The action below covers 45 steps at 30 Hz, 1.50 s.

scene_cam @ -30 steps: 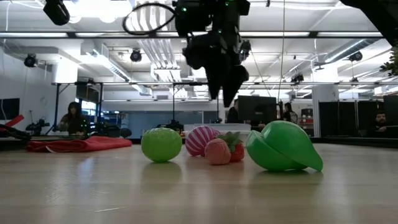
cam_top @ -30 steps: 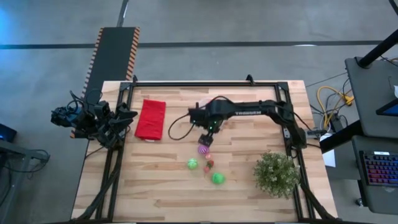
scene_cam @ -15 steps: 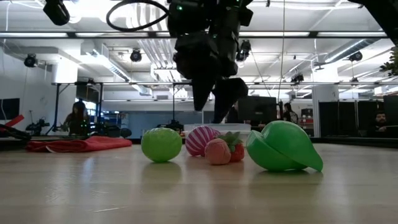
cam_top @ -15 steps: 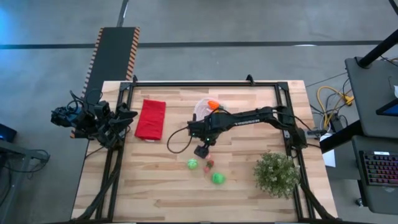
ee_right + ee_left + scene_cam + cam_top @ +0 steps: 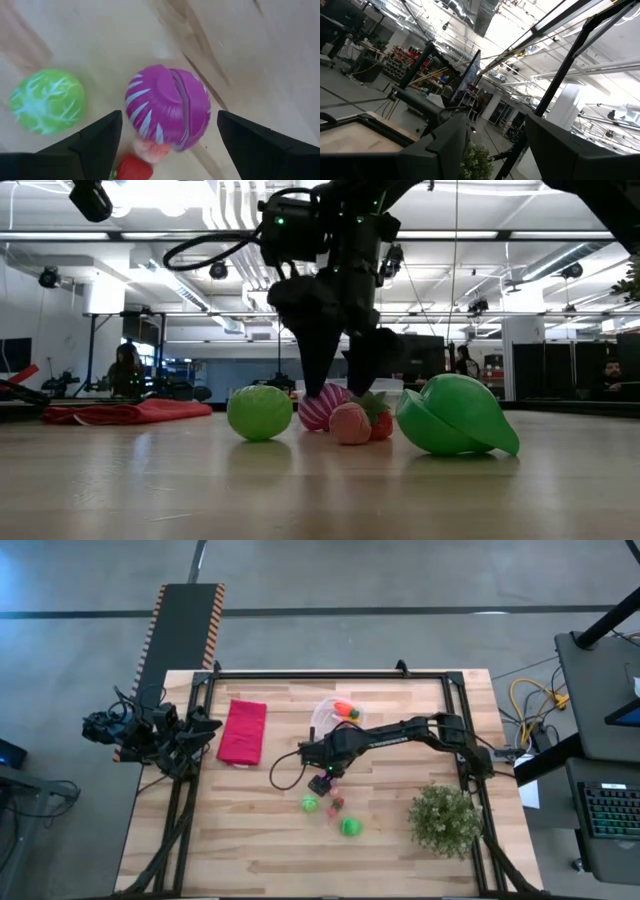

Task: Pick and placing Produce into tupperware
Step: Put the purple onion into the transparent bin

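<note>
With fingers spread wide and empty, the right gripper (image 5: 337,380) straddles the purple ball (image 5: 167,106) mid-tabletop, ready to descend and close.

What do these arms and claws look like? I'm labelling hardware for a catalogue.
Both are dark, near-black jointed arms. The right arm carries small white lettering on its long link, a looping black cable and green indicator lights near the wrist. Its right claw has two flat, dark, wedge-shaped fingers. The left arm is a black bundle with cables.

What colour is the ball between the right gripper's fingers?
Purple ball with white stripes, clearest in the right wrist view.
</note>
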Motion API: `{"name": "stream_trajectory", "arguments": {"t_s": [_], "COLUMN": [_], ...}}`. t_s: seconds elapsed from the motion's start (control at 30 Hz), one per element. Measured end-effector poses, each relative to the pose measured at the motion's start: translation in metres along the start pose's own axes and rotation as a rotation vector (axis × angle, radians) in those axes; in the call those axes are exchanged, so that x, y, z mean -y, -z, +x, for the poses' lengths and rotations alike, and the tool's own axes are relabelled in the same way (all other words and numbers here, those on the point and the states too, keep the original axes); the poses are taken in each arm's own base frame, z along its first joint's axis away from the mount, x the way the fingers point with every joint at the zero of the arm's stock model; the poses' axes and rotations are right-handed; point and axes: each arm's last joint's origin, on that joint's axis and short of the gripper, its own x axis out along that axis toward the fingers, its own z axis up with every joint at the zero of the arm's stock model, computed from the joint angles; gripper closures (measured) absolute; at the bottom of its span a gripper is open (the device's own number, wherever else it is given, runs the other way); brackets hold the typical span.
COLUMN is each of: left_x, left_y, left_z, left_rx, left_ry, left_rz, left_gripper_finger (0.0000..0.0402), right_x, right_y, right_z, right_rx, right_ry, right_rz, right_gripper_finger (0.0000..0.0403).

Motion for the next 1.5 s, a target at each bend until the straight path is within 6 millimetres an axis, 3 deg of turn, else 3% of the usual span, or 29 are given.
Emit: {"name": "stream_trajectory", "arguments": {"t_s": [0.5, 0.8, 0.97, 1.1, 1.23, 1.37, 1.5], "left_x": [0.000, 0.000, 0.000, 0.000, 0.000, 0.000, 0.000], "left_y": [0.001, 0.001, 0.001, 0.001, 0.001, 0.001, 0.001], "left_z": [0.000, 0.000, 0.000, 0.000, 0.000, 0.000, 0.000], "left_rx": [-0.006, -0.007, -0.007, -0.007, -0.008, -0.008, -0.008], "left_ry": [-0.002, -0.002, -0.003, -0.003, -0.003, -0.003, -0.003], "left_rz": [-0.021, -0.020, -0.019, -0.019, -0.018, -0.013, -0.012], "left_gripper_finger": [0.0210, 0.0210, 0.0210, 0.0210, 0.0210, 0.0210, 0.0210], "right_x": [-0.002, -0.003, -0.003, -0.004, 0.007, 0.035, 0.077], "right_y": [-0.007, -0.005, -0.005, -0.005, -0.018, -0.046, -0.073], "right_z": [0.024, 0.006, 0.004, -0.029, -0.076, -0.116, -0.133], "right_rx": [0.006, 0.045, 0.014, 0.058, 0.183, 0.306, 0.349], "right_ry": [0.003, 0.012, -0.035, 0.034, 0.154, 0.216, 0.195], "right_rz": [0.007, -0.022, -0.037, -0.057, -0.071, -0.012, 0.069], "right_gripper_finger": [0.0102, 0.0177, 0.0173, 0.0141, 0.0145, 0.0163, 0.0160]}}
